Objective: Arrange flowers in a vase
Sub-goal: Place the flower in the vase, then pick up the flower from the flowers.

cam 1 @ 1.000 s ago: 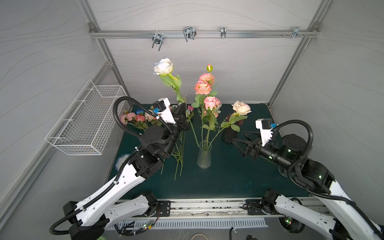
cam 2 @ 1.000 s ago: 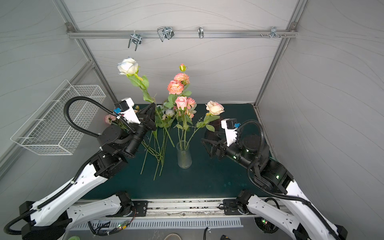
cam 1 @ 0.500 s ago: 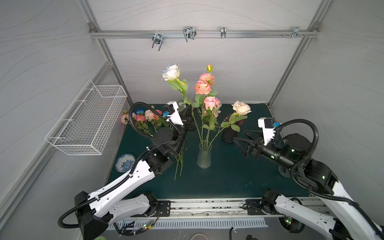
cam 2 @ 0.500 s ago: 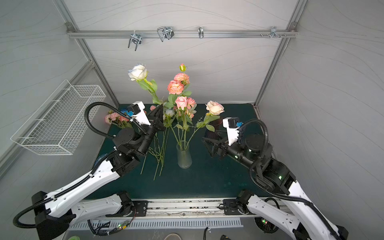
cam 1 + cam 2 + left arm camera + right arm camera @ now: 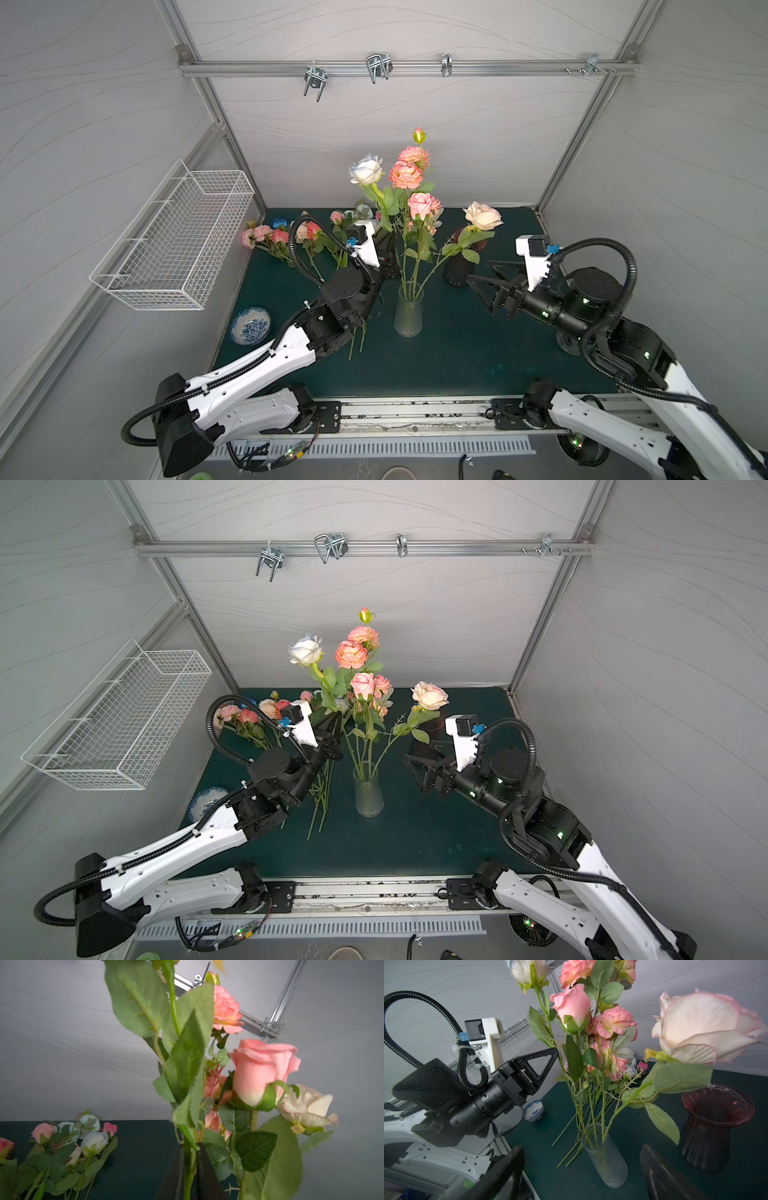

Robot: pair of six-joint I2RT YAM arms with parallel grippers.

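With the white rose [image 5: 365,169] upright among the blooms in the vase [image 5: 408,309], the left gripper [image 5: 191,1147] (jaws hugging its stem; pinching or freed cannot be told) should release slowly and back straight out, beside the wide-open, empty right gripper [image 5: 478,270].

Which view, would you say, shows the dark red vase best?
The right wrist view: the dark red vase stands close, nearly whole. Both top views show it partly behind leaves; the left wrist view shows none of it.
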